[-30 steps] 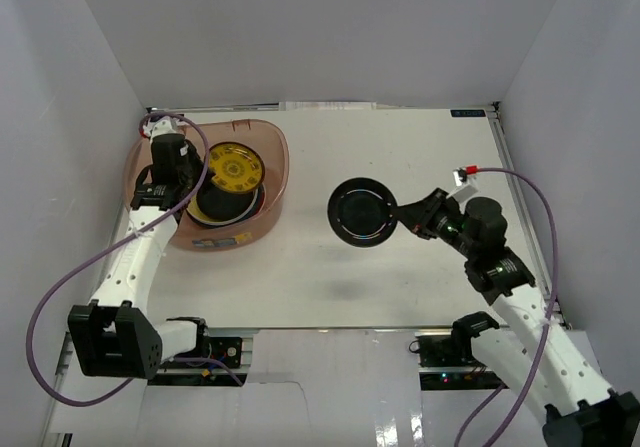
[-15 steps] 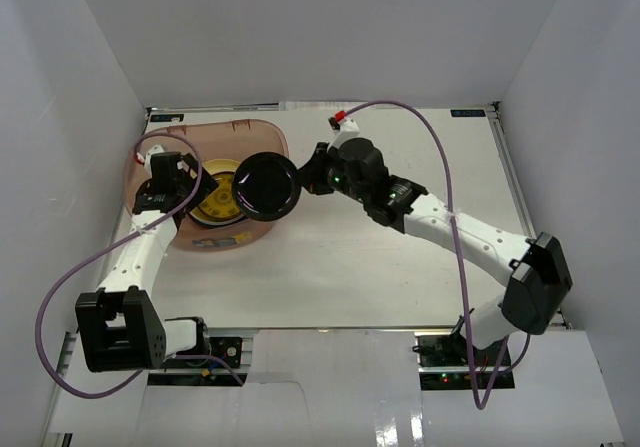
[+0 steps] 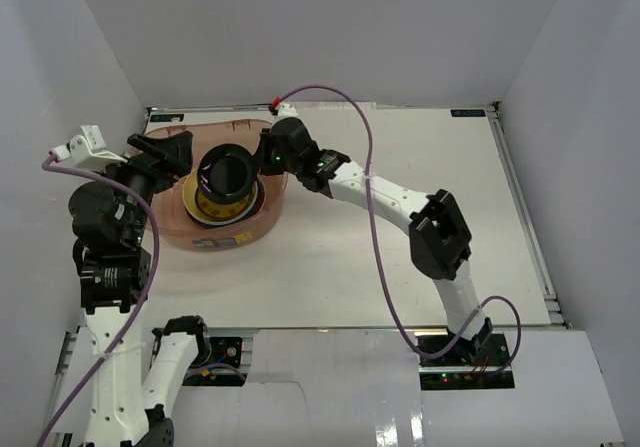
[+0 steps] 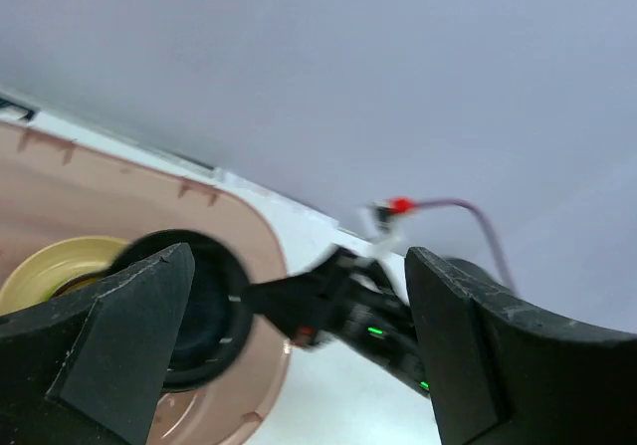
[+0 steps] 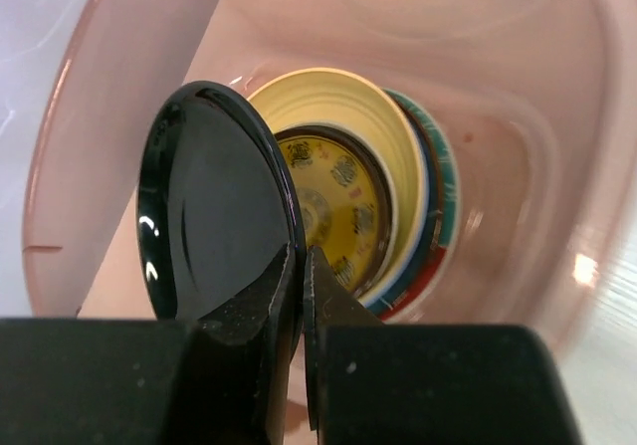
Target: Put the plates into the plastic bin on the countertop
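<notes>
The plastic bin stands at the countertop's back left, holding a stack of plates topped by a yellow patterned one. Beneath it show a lime-yellow plate and a red-and-teal rim. My right gripper is shut on the edge of a black plate, which hangs tilted over the stack. My left gripper is raised at the bin's left side, open wide and empty. In the left wrist view, its fingers frame the black plate and the right gripper.
White walls close in the countertop on three sides. The right arm stretches across the table from its base at the near right, its purple cable looping above the surface. The bin's translucent wall rises round the stack.
The right arm has carried the black plate from mid-table leftward to above the bin's stack. The left gripper opened, then rose out of the bin to its left side.
</notes>
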{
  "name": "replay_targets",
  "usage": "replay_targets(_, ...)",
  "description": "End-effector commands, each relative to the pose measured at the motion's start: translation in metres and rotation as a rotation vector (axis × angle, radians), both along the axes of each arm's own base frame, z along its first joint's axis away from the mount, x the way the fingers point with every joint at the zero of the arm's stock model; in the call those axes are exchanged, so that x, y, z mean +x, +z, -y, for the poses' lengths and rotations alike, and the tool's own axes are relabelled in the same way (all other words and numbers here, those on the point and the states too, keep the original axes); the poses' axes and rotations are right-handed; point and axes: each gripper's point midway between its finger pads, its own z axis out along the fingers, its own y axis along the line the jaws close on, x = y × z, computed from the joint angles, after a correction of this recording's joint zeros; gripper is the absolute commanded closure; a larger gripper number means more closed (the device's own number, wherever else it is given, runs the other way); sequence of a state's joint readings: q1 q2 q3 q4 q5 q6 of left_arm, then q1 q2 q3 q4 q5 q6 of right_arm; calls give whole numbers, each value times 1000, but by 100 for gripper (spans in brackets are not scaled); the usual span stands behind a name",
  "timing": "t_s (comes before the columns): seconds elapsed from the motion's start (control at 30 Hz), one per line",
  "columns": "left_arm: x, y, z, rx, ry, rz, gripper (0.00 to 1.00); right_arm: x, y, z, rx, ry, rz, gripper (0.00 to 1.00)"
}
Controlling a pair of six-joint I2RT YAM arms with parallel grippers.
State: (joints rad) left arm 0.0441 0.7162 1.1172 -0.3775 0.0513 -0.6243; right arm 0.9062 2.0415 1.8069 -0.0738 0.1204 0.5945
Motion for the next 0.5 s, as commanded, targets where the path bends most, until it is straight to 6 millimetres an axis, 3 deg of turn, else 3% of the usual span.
replay_targets(0.0,-1,-14,32,24,-193,-54,2,4,13,-31,34,33,0,92)
replay_targets(0.03,-2,-15,34,29,-202,-53,2,1,11,-38,38,57,-15,91)
replay_targets(0.07,-2,-20,34,33,-205,-62,2,4,-6,-45,19,73,-40,84)
replay_targets(0.1,-4,-20,35,35,-211,-61,2,7,13,-49,39,74,-20,62)
replay_targets(0.13,-6,-21,39,43,-233,-62,2,6,4,-42,-8,61,-43,52)
replay_targets(0.2,-7,-27,43,41,-260,-78,2,5,29,-32,1,46,12,30)
replay_targets(0.23,-9,-28,49,30,-292,-82,2,3,28,-28,6,48,23,27)
replay_targets(0.27,-11,-30,52,22,-311,-86,2,-4,63,-18,50,48,68,23)
replay_targets(0.3,-12,-32,56,12,-333,-92,2,-9,77,-12,60,55,96,21)
replay_targets(0.33,-15,-31,60,1,-356,-88,2,-14,74,-4,50,56,99,20)
replay_targets(0.37,-20,-27,68,-21,-403,-82,2,-25,109,13,90,56,143,20)
replay_targets(0.43,-27,-23,74,-38,-441,-69,2,-40,125,34,95,64,191,13)
replay_targets(0.47,-34,-18,79,-48,-472,-54,2,-58,130,58,99,64,211,9)
